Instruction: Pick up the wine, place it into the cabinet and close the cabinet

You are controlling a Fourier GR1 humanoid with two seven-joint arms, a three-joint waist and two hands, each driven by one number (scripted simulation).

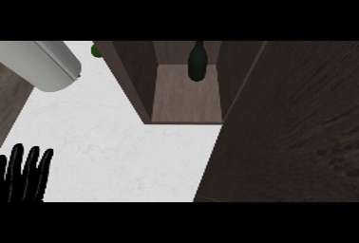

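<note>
The dark green wine bottle [198, 61] stands upright inside the open wooden cabinet [186, 102], at the back of its floor, with nothing touching it. The cabinet's dark wood door [294, 133] fills the right side of the view, swung out over the counter. My left hand [24, 175] shows at the lower left edge, fingers straight and pointing up, holding nothing and far from the cabinet. My right hand does not show.
A grey rounded forearm-like cylinder [49, 61] crosses the upper left corner, with no hand visible on it. A small green object [96, 50] peeks out behind the cabinet's left wall. White counter top [119, 142] lies between my left hand and the cabinet.
</note>
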